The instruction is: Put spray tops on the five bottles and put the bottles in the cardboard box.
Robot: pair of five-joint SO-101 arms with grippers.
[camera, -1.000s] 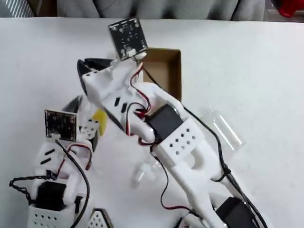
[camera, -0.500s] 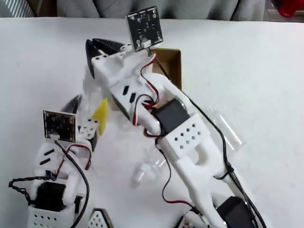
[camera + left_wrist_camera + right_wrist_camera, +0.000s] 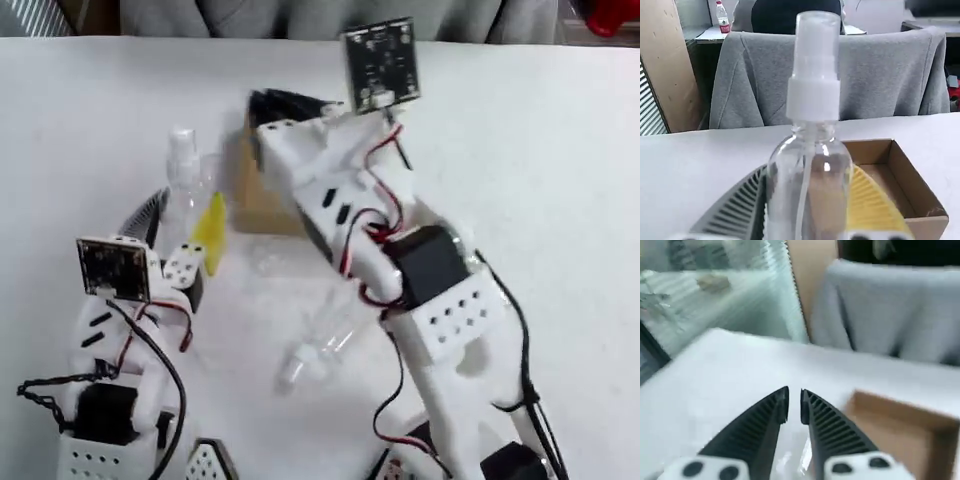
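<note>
Bottle (image 3: pixel 809 170), spray top (image 3: pixel 815 65) fitted: upright, pinched in left claw (image 3: pixel 807 212); cardboard box (image 3: pixel 256 196) at its 3 o'clock. Right claw (image 3: pixel 794 407): nearly pressed together, empty, near box. Advised: bottle kept vertical, lifted over rim, lowered before release.

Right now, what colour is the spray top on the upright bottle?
White. The spray top shows best in the left wrist view.

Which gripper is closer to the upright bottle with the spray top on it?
Left. The left gripper has the spray bottle between its fingers; the right gripper is apart from it, over by the cardboard box.
</note>
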